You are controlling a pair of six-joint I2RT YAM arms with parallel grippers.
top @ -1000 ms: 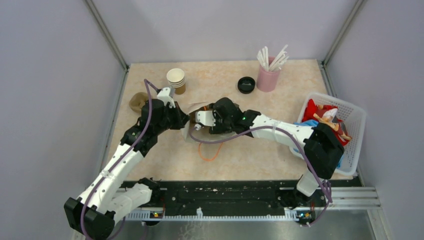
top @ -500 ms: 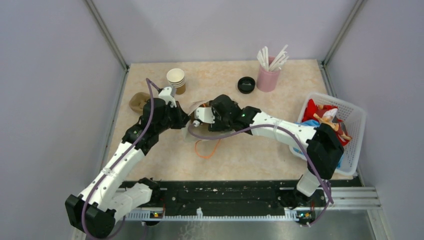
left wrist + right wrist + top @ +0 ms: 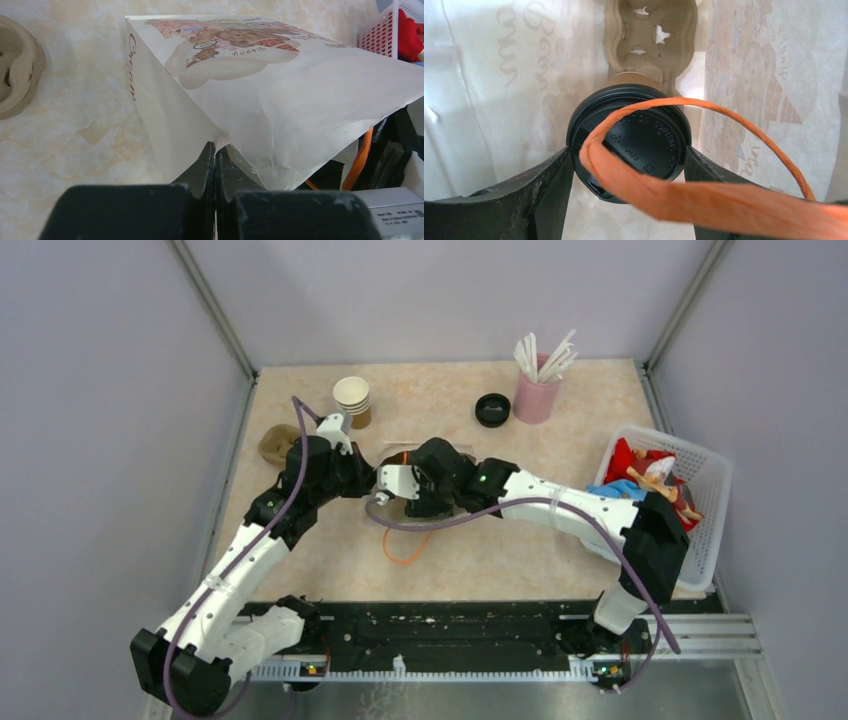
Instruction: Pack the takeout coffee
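Soft, even overhead light, with faint shadows on the table (image 3: 440, 400). Light glows through the paper of the bag (image 3: 489, 100). The orange handle (image 3: 684, 200) blurs near the lens; the lid (image 3: 644, 145) is sharp.

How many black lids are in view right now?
2. One tops the takeout coffee held by the right pincer inside the paper bag; one loose lid lies beside the pink straw holder. The bag may hide others.

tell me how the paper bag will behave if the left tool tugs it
Probably floppy: the bag is thin creased paper, buckling where the left tool pinches its edge. Likely light, so it may slide on the table rather than stay put. Hard tugs might tear that pinched edge.
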